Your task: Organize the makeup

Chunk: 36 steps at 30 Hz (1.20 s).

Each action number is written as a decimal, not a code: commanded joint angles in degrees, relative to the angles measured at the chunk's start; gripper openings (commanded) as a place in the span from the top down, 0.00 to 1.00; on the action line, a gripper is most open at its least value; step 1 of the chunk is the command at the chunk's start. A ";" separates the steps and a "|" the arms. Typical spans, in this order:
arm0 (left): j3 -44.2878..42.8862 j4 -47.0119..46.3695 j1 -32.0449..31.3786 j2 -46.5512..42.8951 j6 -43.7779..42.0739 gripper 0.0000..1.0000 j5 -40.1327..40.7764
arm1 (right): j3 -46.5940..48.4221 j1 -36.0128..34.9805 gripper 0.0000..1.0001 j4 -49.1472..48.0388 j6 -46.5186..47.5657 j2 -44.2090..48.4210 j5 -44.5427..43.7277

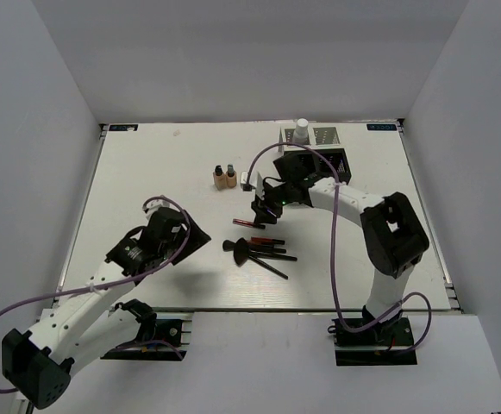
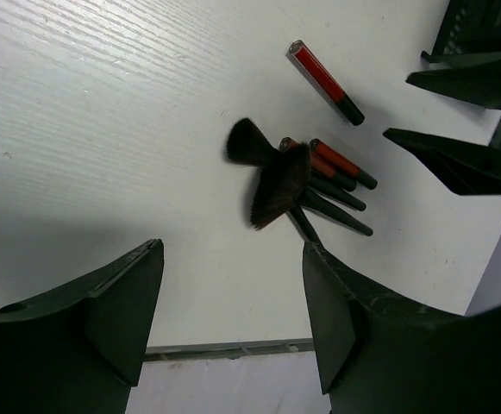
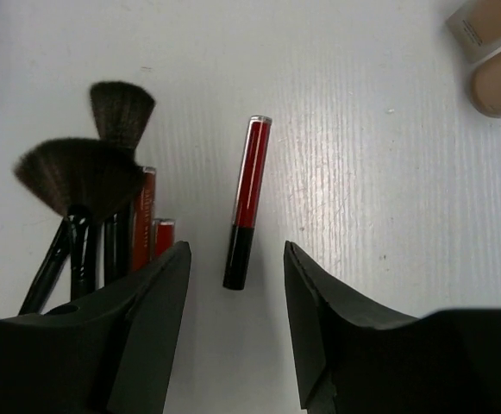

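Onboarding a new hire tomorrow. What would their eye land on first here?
A fan of black brushes and red pencils lies in the middle of the table. Just behind it, a lone red-and-black pencil lies in line with the gap of the open right gripper. Two tan bottles stand further back.

A lone pencil [image 3: 246,203] lies flat by itself on the table [image 1: 147,172] — slim, red along most of its length, with a silver tip at one end and a black cap at the other. Just beside it, apart, sits a loose cluster: black brushes [image 3: 86,172] with dark fanned bristles, their thin handles splayed and crossing, and red pencils [image 3: 144,216] tucked against them — two, possibly three; the overlap hides the count. Farther back, two tan bottles [image 1: 225,178] with dark caps stand upright, side by side and touching. The clear bottle [image 1: 302,132] with its white cap stands upright near the far edge.
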State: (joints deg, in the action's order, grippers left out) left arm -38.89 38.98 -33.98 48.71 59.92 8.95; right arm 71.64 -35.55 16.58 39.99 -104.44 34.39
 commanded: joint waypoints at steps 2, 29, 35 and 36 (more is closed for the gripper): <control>1.54 2.32 -0.04 -3.44 2.57 0.24 1.95 | 5.17 -1.98 0.47 -1.81 -2.19 -3.38 -3.28; 0.49 7.16 -0.04 -7.31 3.10 0.24 5.73 | 28.47 -5.32 0.45 -3.66 -22.31 -17.54 -28.23; -0.30 8.04 -0.04 -7.05 3.10 0.24 5.90 | 32.24 -3.74 0.42 -3.31 -23.29 -20.01 -27.98; -0.48 8.04 -0.04 -6.96 3.18 0.24 5.90 | 32.86 -3.74 0.42 -3.22 -23.38 -21.14 -27.80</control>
State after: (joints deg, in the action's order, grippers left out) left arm -37.76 46.30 -33.98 42.17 62.85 13.67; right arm 100.73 -40.05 13.58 18.22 -124.20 7.20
